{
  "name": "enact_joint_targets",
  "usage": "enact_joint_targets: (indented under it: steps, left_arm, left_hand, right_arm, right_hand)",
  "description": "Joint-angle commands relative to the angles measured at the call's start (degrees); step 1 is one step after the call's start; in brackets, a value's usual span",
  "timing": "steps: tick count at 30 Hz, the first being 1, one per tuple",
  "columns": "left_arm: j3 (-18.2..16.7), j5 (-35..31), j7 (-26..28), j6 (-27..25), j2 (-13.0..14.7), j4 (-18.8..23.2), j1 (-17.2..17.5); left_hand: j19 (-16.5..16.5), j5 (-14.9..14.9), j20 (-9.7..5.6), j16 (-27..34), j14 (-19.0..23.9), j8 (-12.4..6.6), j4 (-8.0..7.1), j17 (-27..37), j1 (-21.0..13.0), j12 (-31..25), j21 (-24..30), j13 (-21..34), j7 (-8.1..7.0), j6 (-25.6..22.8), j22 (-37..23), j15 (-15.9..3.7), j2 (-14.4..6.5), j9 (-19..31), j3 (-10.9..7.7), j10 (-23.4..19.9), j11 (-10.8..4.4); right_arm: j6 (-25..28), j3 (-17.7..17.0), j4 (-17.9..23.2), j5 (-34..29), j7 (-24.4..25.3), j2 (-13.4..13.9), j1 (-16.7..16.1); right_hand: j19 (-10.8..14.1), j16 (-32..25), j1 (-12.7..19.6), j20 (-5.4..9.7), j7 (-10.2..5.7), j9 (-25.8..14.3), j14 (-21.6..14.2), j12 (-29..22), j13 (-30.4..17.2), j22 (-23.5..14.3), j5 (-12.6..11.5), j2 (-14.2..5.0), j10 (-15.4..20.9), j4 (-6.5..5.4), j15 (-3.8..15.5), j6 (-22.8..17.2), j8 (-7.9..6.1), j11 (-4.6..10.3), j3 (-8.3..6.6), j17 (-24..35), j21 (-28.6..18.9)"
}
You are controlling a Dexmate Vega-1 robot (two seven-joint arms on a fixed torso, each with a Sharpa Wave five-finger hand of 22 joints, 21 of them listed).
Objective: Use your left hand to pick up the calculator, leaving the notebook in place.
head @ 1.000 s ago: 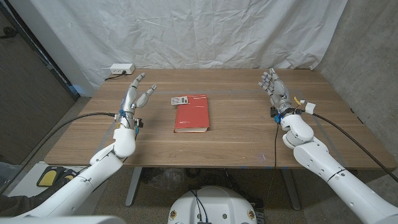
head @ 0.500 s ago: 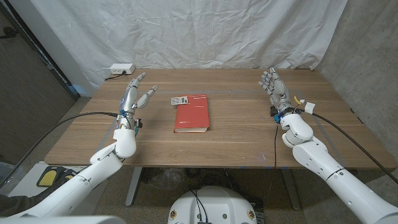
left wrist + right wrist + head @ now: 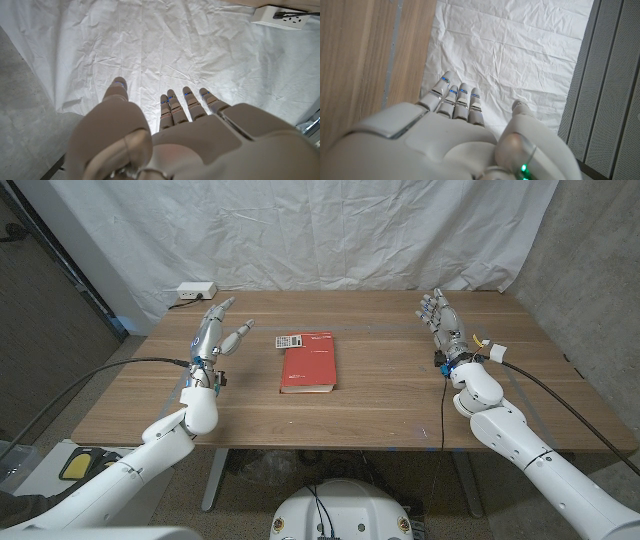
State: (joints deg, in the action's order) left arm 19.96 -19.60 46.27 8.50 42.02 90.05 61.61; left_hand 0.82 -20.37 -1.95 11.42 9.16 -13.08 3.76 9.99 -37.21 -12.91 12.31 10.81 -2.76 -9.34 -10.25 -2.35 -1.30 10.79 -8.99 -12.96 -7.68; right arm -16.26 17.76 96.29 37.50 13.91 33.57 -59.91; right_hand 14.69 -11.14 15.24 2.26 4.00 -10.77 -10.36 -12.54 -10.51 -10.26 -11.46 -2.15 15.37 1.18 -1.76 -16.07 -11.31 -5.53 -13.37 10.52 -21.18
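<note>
A small grey calculator (image 3: 289,341) lies partly on the far left corner of a red notebook (image 3: 308,362) near the middle of the wooden table. My left hand (image 3: 215,333) is raised over the table's left side, a short way left of the calculator, fingers apart and holding nothing. In the left wrist view the left hand (image 3: 170,135) faces the white cloth, fingers straight. My right hand (image 3: 441,321) stands up over the right side of the table, well away from both objects, fingers extended and empty. The right wrist view shows the right hand (image 3: 450,130) from behind.
A white power strip (image 3: 196,291) sits at the far left corner of the table, also seen as a power strip (image 3: 279,17) from the left wrist. A white cloth backdrop (image 3: 330,230) hangs behind the table. Black cables trail from both wrists.
My left hand has drifted very slightly; the calculator, notebook and right hand have not moved.
</note>
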Motion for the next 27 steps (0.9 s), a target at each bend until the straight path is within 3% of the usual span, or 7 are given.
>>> enact_joint_targets:
  steps: [1, 22, 27]
  left_arm:
    - [-0.07, -1.6, 1.18, -3.82, 1.6, 2.94, 1.99]
    - [1.76, -5.21, 1.64, -9.92, 2.63, 4.55, 1.21]
    - [2.6, -5.99, 0.52, -11.49, 3.06, 5.05, 0.53]
  left_hand:
    - [-0.03, -0.52, -4.29, -0.19, 0.54, -0.03, 0.11, 0.31, -0.55, 0.15, -0.15, 0.07, -0.11, -0.5, -0.28, -3.89, -0.12, 0.1, 0.0, -0.69, -0.14]
    - [0.32, -1.11, -4.16, -0.23, 1.09, 0.09, 0.82, 0.27, -1.69, 0.26, -0.16, 0.09, -0.8, -0.96, -0.21, -4.26, 0.2, 0.12, 0.0, -1.52, -0.79]
    - [-0.01, -1.41, -3.31, -0.62, 0.27, 0.73, 1.51, 0.27, -2.53, 0.86, -0.39, 0.12, -0.44, 0.35, -0.16, -3.77, 1.01, 0.14, 0.21, -0.5, -0.56]
  right_arm:
    - [0.29, -0.06, -0.29, 0.39, -0.71, 0.06, 0.66]
    - [0.9, -1.24, 1.1, 1.14, -0.48, 0.91, 0.32]
    - [1.24, -1.5, 1.36, 1.48, -0.54, 1.24, 0.01]
  right_hand:
    - [0.48, -0.09, 0.19, 0.65, -0.07, -0.2, -0.38, -0.41, -0.21, -0.23, 0.22, -0.33, 0.61, 0.31, -0.03, -0.69, -0.27, 0.17, -0.2, 0.21, 0.19]
    - [0.85, -0.23, 0.04, 0.63, -0.01, -0.21, -0.99, -0.55, -0.22, -0.25, 0.28, -0.42, 1.23, 0.37, -0.01, -0.89, -0.27, 0.26, -0.12, 0.25, 0.45]
    - [0.94, -0.25, 0.02, 0.63, -0.03, -0.21, -1.07, -0.52, -0.22, -0.25, 0.29, -0.44, 1.22, 0.38, -0.03, -0.85, -0.24, 0.38, -0.1, 0.26, 0.48]
